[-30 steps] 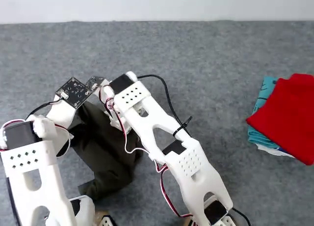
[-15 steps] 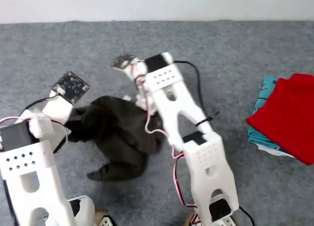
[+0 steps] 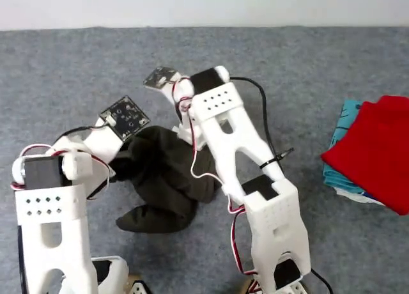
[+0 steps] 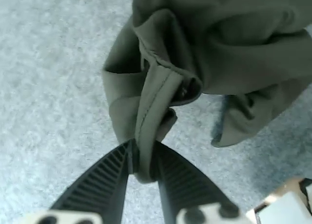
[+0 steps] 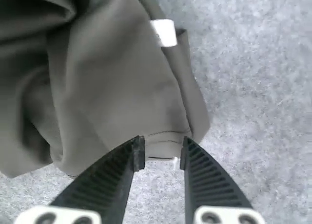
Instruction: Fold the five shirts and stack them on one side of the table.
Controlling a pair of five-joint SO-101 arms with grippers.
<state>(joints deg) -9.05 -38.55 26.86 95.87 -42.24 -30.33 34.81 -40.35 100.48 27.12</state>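
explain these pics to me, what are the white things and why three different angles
The white things are a left arm and a right arm, robots side by side at a grey table. One picture looks down from a fixed camera above; the other two come from cameras on each arm's wrist. A crumpled dark olive shirt lies between the arms. The left gripper is shut on a fold of it. The right gripper is open, the shirt's hem between its jaws. At the table's side, a red shirt tops a folded stack.
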